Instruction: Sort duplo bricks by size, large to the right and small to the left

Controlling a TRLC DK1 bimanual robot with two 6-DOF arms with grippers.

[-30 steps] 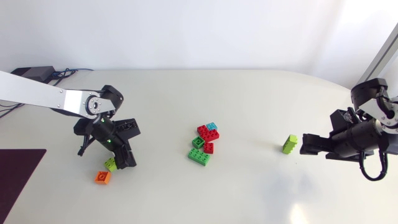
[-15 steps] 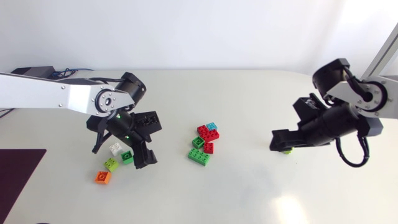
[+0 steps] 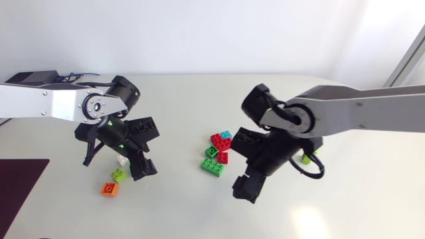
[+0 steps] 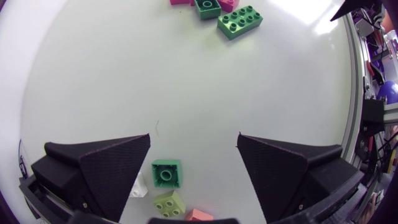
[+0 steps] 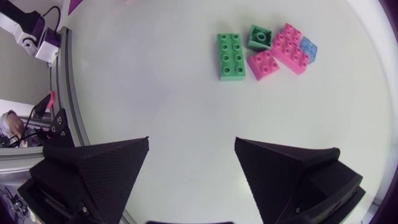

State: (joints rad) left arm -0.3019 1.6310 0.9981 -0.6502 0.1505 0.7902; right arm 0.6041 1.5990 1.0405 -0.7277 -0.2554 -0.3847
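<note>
In the middle lies a pile: a large green brick (image 3: 212, 168) (image 5: 231, 56), a red brick (image 3: 217, 141) (image 5: 287, 48), a small red brick (image 3: 222, 157), a small green one (image 3: 211, 152) (image 5: 260, 37) and a blue one (image 3: 226, 135). My right gripper (image 3: 247, 184) (image 5: 191, 146) stands open and empty just right of the pile. A lime brick (image 3: 305, 158) peeks out behind that arm. At the left lie small bricks: white (image 3: 123, 160), lime (image 3: 119, 175), orange (image 3: 109, 189). My left gripper (image 3: 141, 147) (image 4: 194, 140) hangs open over a small green brick (image 4: 166, 173), not touching it.
A dark mat (image 3: 20, 186) covers the table's front left corner. A black box (image 3: 33, 78) with cables sits at the back left. The right arm's links span the table from the right edge to the middle.
My right arm swung from the far right to beside the middle pile, leaving the lime brick behind. My left gripper opened wider and lifted off the small bricks.
</note>
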